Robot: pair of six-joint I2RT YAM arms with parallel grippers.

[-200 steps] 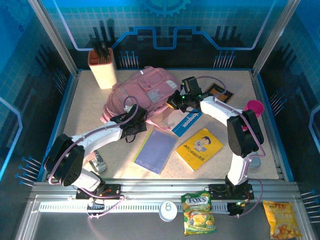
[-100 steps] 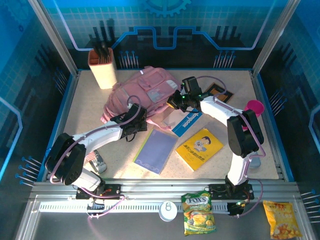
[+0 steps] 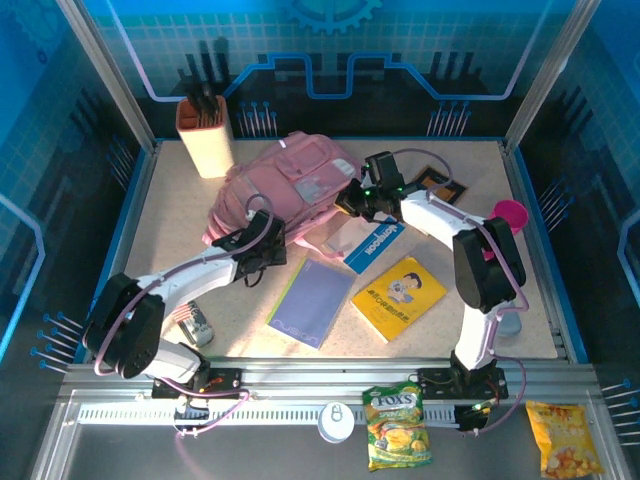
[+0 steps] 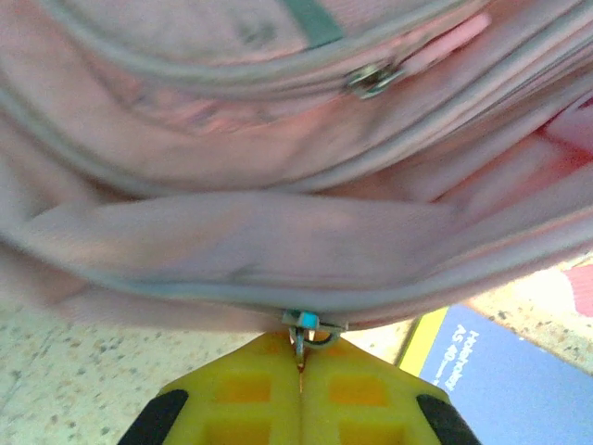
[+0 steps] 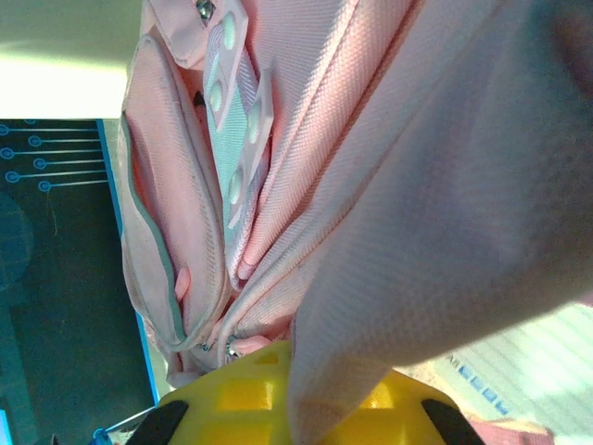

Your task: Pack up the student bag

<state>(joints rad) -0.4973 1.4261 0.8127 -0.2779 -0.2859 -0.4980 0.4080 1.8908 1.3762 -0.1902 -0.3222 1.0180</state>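
Observation:
The student bag [image 3: 285,185] is a big pink backpack lying at the back middle of the table. My left gripper [image 3: 260,252] is at the bag's near edge. In the left wrist view its yellow fingers [image 4: 241,389] are shut on the metal zip pull [image 4: 306,336] under the pink bag [image 4: 278,167]. My right gripper [image 3: 352,200] is at the bag's right side. In the right wrist view it [image 5: 295,360] is shut on a fold of the bag's pink fabric [image 5: 417,213], which drapes over the fingers.
A cream holder with dark pens [image 3: 205,135] stands at the back left. Near the bag lie a blue notebook [image 3: 368,243], a purple notebook [image 3: 310,302], a yellow book [image 3: 398,297] and a dark framed item [image 3: 437,185]. A magenta cup [image 3: 510,213] sits at right, a small can-like item [image 3: 193,322] front left.
The left arm has shifted slightly left along the bag's near edge, its gripper staying at the zip. The right gripper has kept its hold on the bag's right side.

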